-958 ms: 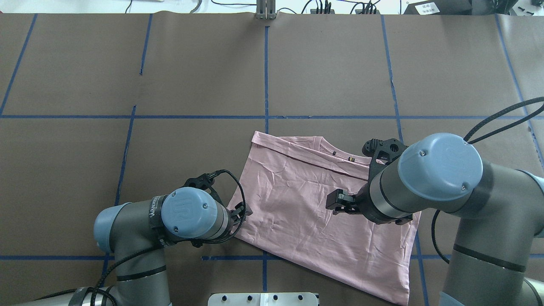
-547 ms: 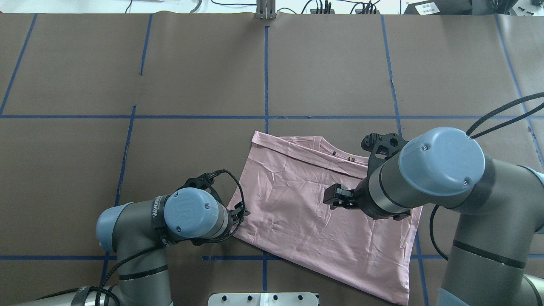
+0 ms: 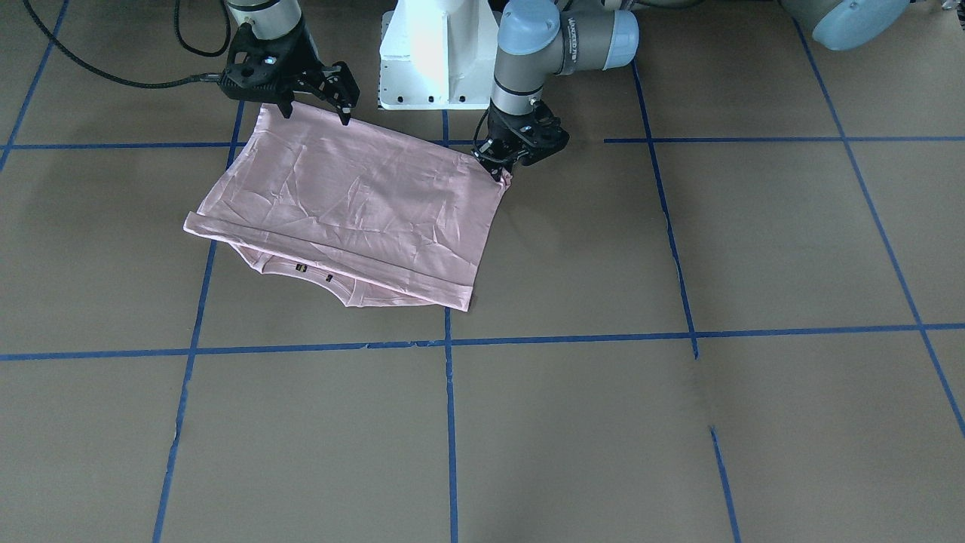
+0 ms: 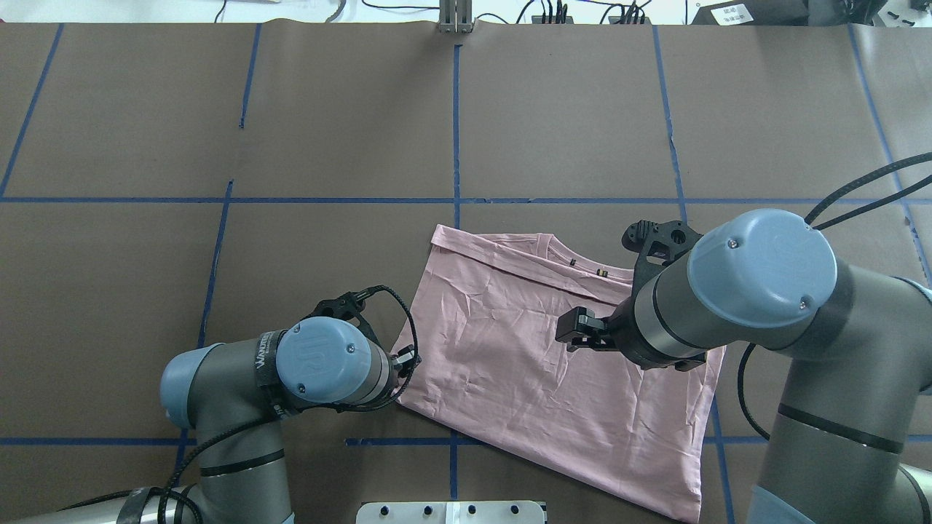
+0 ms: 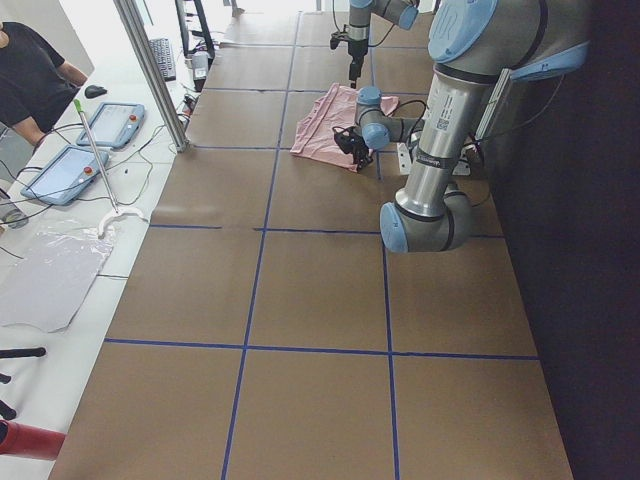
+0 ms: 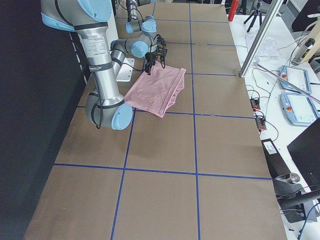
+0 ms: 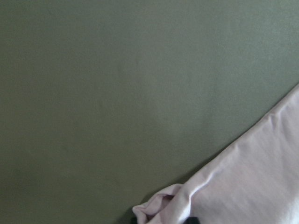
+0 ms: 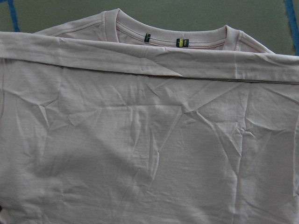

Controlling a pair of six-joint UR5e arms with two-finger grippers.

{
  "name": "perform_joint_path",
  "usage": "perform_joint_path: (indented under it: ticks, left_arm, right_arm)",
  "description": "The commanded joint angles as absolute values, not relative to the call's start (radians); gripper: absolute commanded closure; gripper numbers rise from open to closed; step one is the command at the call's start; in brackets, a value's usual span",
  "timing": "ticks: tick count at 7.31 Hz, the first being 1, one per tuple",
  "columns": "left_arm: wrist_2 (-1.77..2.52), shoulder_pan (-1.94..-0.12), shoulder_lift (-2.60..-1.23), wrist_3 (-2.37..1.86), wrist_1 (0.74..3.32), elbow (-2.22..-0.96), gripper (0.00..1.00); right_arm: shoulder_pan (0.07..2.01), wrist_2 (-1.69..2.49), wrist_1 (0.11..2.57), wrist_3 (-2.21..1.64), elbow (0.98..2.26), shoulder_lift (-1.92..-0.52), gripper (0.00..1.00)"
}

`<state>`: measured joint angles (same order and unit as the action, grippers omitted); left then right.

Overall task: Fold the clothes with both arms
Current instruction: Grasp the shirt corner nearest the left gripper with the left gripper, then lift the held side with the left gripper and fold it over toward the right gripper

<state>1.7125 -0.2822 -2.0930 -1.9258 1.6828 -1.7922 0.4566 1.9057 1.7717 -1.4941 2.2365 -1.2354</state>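
Note:
The pale pink T-shirt (image 3: 354, 204) lies folded on the brown table, plain wrinkled back up, collar and labels (image 8: 181, 42) on its far side. It also shows in the overhead view (image 4: 510, 356). My left gripper (image 3: 500, 167) is low at the shirt's near corner on my left and closing on it; the left wrist view shows that corner bunched up (image 7: 161, 205). My right gripper (image 3: 315, 113) is open and empty high above the shirt; in the overhead view one finger (image 4: 577, 329) shows and the arm hides the other.
The white pedestal base (image 3: 437, 53) stands right behind the shirt's near edge. Blue tape lines (image 4: 456, 131) cross the table. An operator (image 5: 30, 70), tablets (image 5: 110, 125) and a metal post (image 5: 150, 70) are beyond the table's far edge.
My left gripper has hardly moved at the shirt's corner. My right gripper has shifted a little away from me over the shirt. The shirt's outline looks the same.

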Motion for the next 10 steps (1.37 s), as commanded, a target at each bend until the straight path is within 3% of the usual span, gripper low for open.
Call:
perform_joint_path:
  ticks: [1,7,10]
  left_arm:
    - [1.716,-0.308,-2.092,-1.917,1.683,-1.802,1.00]
    - [1.669,-0.547,-2.150,-1.743,1.647,-1.714,1.00]
    - [1.669,-0.662,-2.300,-1.585,1.854,-1.440,1.00]
  right_arm:
    - [0.459,1.905,1.772,-1.494,2.237,-1.236,0.00]
    - [0.485,1.905,1.749,-1.496,2.237,-1.216,0.00]
    - [0.495,1.904,1.723,-1.494,2.235,-1.226,0.00]
